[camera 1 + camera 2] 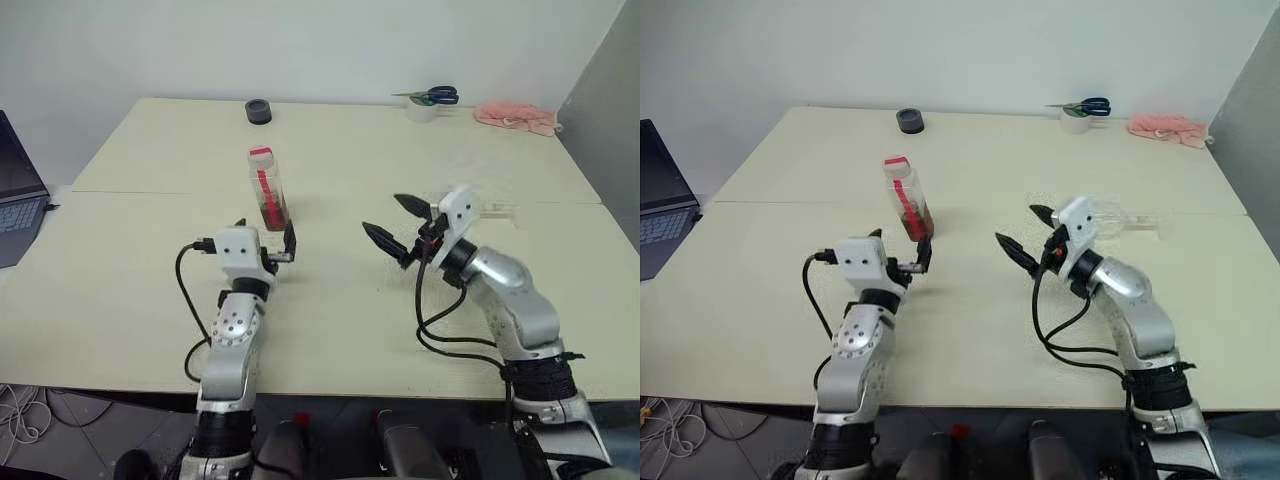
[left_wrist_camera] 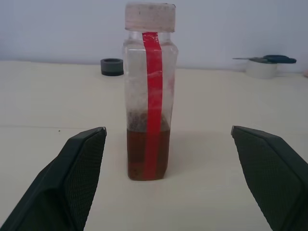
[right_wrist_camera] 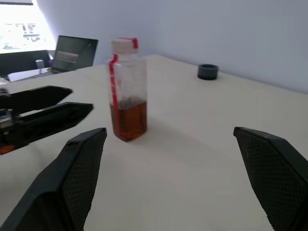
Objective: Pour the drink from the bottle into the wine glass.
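Bottle [image 1: 268, 189] stands capped and upright on the worktop [image 1: 150, 280], so the left gripper [image 1: 266, 243] lines up with jaws apart, while the right gripper's [image 1: 396, 230] jaws gape empty too.

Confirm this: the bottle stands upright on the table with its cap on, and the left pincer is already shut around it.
Not quite. The bottle does stand upright on the table with its cap on, but the left pincer is open, not shut around it. The left wrist view shows both fingers spread wide with the bottle beyond them, untouched.
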`<move>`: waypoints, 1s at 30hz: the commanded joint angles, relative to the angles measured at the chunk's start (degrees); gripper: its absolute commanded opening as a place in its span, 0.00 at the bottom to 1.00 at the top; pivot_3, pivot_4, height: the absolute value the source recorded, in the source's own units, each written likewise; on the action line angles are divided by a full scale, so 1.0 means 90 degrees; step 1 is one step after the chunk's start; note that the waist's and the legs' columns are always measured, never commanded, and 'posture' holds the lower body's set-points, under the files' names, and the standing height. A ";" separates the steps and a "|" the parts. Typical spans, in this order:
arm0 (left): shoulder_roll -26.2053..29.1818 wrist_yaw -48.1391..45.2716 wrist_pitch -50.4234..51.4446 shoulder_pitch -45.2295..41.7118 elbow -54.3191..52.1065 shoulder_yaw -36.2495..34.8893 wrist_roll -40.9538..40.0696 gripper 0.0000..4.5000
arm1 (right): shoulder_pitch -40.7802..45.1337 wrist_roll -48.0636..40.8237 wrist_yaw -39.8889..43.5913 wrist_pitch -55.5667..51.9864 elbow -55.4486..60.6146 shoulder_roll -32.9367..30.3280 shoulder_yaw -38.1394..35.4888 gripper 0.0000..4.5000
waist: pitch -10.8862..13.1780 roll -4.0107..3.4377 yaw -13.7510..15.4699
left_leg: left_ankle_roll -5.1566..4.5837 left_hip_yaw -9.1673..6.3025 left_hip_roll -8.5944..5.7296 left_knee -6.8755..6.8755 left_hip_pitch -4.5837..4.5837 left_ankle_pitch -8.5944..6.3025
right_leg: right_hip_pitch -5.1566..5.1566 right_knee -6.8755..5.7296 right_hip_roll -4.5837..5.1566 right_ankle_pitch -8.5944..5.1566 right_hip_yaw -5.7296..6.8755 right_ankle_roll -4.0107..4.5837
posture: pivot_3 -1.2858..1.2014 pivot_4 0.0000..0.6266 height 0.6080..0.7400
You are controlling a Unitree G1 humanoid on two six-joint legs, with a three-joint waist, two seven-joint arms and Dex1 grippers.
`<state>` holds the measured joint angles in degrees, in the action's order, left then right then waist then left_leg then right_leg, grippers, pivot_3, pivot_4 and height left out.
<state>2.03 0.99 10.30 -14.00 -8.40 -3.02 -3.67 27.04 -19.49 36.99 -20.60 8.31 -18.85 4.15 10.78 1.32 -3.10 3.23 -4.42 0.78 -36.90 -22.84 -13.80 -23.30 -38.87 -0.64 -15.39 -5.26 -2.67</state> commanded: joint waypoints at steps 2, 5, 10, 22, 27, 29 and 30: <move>0.0028 0.0326 0.0232 -0.0634 0.0162 -0.0161 0.0151 0.99 | 0.0227 -0.0102 0.0158 -0.0079 0.0087 0.0030 0.0065 1.00 | 0.0000 0.0000 0.0008 | 0.0000 -0.0003 -0.0001 -0.0002 -0.0002 0.0000 | 0.0000 -0.0002 0.0000 0.0000 0.0004 0.0000 | 0.52 0.24 1.00; 0.0100 0.0444 0.0374 -0.1084 0.0489 -0.0055 0.0394 0.99 | 0.0269 -0.0138 0.0183 -0.0193 0.0140 0.0052 0.0076 1.00 | 0.0000 0.0000 0.0023 | 0.0000 -0.0003 -0.0003 -0.0004 -0.0002 0.0000 | 0.0000 -0.0002 0.0002 0.0012 0.0004 0.0020 | 0.52 0.24 1.00; 0.0001 0.0538 0.0316 -0.1578 0.0934 -0.0032 0.0448 0.99 | 0.0220 -0.0138 0.0186 -0.0292 0.0281 0.0059 0.0095 1.00 | 0.0000 0.0000 0.0034 | 0.0001 -0.0004 -0.0005 -0.0003 -0.0004 0.0000 | 0.0000 0.0000 0.0005 0.0017 0.0006 0.0028 | 0.52 0.24 1.00; 0.0264 0.0531 0.0360 -0.2129 0.1582 -0.0202 0.0460 0.99 | -0.0001 -0.0144 0.0066 -0.0330 0.0413 0.0062 0.0044 1.00 | 0.0000 0.0000 0.0033 | 0.0001 -0.0008 -0.0005 -0.0003 -0.0003 0.0001 | 0.0000 -0.0002 0.0005 0.0018 0.0010 0.0029 | 0.52 0.24 1.00; 0.0373 0.0449 0.0245 -0.2480 0.2037 -0.0260 0.0433 0.99 | -0.0075 -0.0132 0.0041 -0.0258 0.0244 0.0088 0.0004 1.00 | 0.0001 0.0001 0.0044 | 0.0002 -0.0008 -0.0006 -0.0003 -0.0005 0.0001 | 0.0001 -0.0001 0.0006 0.0017 0.0012 0.0029 | 0.52 0.24 1.00; 0.0397 0.0437 0.0191 -0.2547 0.2154 -0.0272 0.0428 0.99 | -0.0093 -0.0123 0.0046 -0.0255 0.0235 0.0089 0.0007 1.00 | 0.0001 0.0001 0.0042 | 0.0002 -0.0007 -0.0006 -0.0003 -0.0005 0.0001 | 0.0000 -0.0001 0.0006 0.0018 0.0011 0.0029 | 0.52 0.24 1.00; 0.0422 0.0415 0.0156 -0.2588 0.2238 -0.0276 0.0423 0.99 | -0.0098 -0.0124 0.0043 -0.0260 0.0236 0.0092 0.0009 1.00 | 0.0001 0.0001 0.0042 | 0.0002 -0.0008 -0.0006 -0.0003 -0.0004 0.0001 | 0.0000 -0.0001 0.0006 0.0018 0.0012 0.0029 | 0.52 0.24 1.00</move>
<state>5.18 5.20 13.27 -35.65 11.82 -5.28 0.11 25.92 -19.73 37.37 -23.49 9.12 -18.03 5.49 10.79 1.33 -2.73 3.25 -4.49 0.73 -36.92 -22.87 -13.79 -23.29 -38.88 -0.58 -15.23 -5.15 -2.41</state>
